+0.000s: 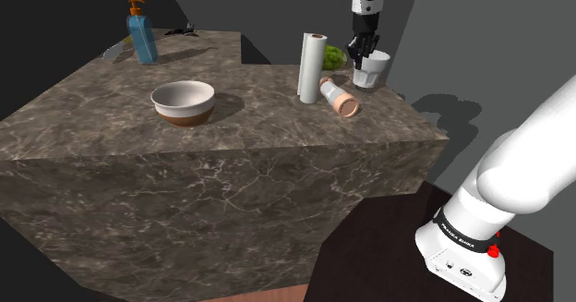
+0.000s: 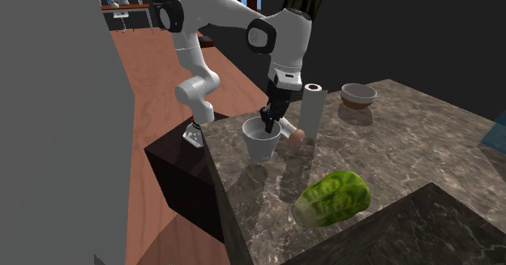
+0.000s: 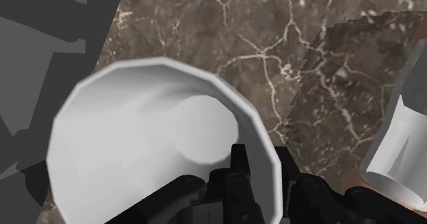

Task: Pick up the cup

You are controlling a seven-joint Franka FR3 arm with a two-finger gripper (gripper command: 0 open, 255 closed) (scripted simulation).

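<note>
Fingers (image 3: 239,159) are closed on one side wall of the white cup (image 3: 150,140), one finger inside the rim and one outside. Cup is upright directly under them and seems to rest on the marble surface (image 1: 111,134), close to its edge.

Risks:
- One-wall pinch is off-centre and looks shallow, near the rim. Cup may tilt, swivel or slip out on lift.
- Shaker (image 2: 294,134) lies on its side just past the outer finger, with the paper towel roll (image 2: 313,108) upright beyond it. A sideways swing could knock either.

Views:
- Wrist view makes the straddle and the empty cup bottom plain. In the shoulder view the hand covers that contact.
- Second exterior view gives the lettuce (image 2: 334,197), well apart from the fingers.
- Shoulder view adds the bowl (image 1: 183,102) and soap dispenser (image 1: 141,34), both far from the fingers.
</note>
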